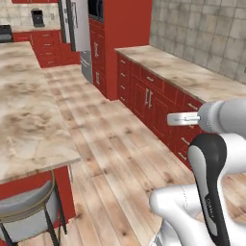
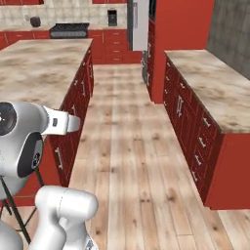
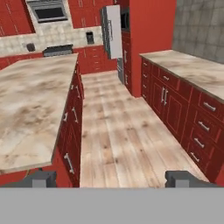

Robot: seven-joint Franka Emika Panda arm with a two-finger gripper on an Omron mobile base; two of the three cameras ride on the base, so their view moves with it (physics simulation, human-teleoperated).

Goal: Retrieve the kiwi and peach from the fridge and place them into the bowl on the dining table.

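a pale wood plank floor (image 2: 127,146) runs between red cabinets. a marble counter (image 1: 192,72) on red drawers lines the grey tiled wall (image 1: 202,29). a grey stool (image 1: 29,211) stands lower left; a black stove (image 2: 70,30) sits at the far wall beneath a range hood (image 3: 47,11).

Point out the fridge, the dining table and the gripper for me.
fridge (image 3: 113,30): hand view, silver door front.
dining table (image 3: 30,100): hand view, bare marble top.
gripper (image 3: 113,177): hand view, midway between its open fingertips.

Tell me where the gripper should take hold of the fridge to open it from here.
On a vertical bar handle of the fridge, probably from the front, open jaws straddling the bar sideways. The handles run upright down the open silver doors; the fridge stands far down the aisle, so finer detail is unclear.
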